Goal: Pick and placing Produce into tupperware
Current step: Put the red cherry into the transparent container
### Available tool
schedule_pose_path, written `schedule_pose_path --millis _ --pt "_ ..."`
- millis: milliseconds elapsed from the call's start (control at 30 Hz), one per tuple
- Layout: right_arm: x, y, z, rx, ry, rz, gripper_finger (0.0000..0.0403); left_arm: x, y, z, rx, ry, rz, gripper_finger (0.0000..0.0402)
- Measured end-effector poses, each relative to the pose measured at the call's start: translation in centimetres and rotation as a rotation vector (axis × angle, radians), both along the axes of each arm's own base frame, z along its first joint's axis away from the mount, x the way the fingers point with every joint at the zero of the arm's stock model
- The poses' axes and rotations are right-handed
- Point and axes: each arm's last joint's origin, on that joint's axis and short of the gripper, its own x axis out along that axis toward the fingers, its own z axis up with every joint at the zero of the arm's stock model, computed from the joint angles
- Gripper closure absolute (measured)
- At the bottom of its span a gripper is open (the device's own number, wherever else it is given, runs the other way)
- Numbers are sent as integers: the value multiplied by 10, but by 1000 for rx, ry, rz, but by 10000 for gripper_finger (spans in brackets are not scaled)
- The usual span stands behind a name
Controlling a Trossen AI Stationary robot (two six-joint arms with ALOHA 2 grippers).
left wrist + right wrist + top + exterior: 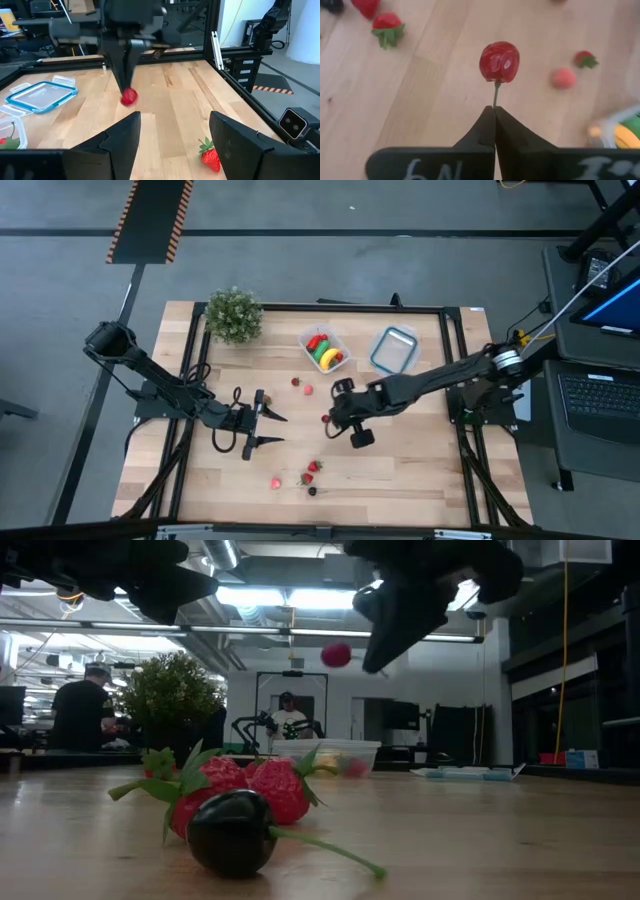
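Observation:
My right gripper (495,107) hangs above the table's middle, shut on a small red cherry (499,62) that also shows in the low view (336,654). The clear tupperware (323,348) stands at the far middle with yellow, red and green produce in it. Loose strawberries lie on the wood: two (302,386) near the tupperware, others (312,470) and a dark cherry (312,490) by the near edge. My left gripper (272,429) waits open, level, left of centre, with nothing between its fingers. My right gripper pinches the cherry's thin green stem (495,95) between its two fingertips. The fingers slant down from the table's right side. The red fruit stands out beyond the fingertips on the stem's other end, lifted well clear of the table.
A clear container with a blue rim (394,350) lies right of the tupperware. A bushy green potted plant (233,313) stands at the far left corner. Loose fruit lies between the two grippers and the near edge. People show in the room beyond the table.

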Motion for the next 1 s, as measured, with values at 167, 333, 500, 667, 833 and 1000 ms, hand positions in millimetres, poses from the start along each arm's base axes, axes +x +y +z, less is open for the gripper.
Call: schedule_pose_path --millis 167,333,500,667,833,1000 --pt "-28 -3 6 17 -138 -20 403 0 0 0 0 0 0 171" --pt "-56 -12 4 46 -248 -48 403 0 0 1 -2 -5 6 171" --pt "-82 -21 -2 61 -344 -82 403 0 1 1 -3 -8 13 171" --pt "-107 -28 -14 87 -456 -109 403 2 4 1 -2 -9 33 171" --pt "-128 -33 -31 124 -573 -113 403 4 8 1 -3 -9 56 171" --pt "-146 -37 -50 170 -662 -131 403 5 10 1 -3 -10 68 171"
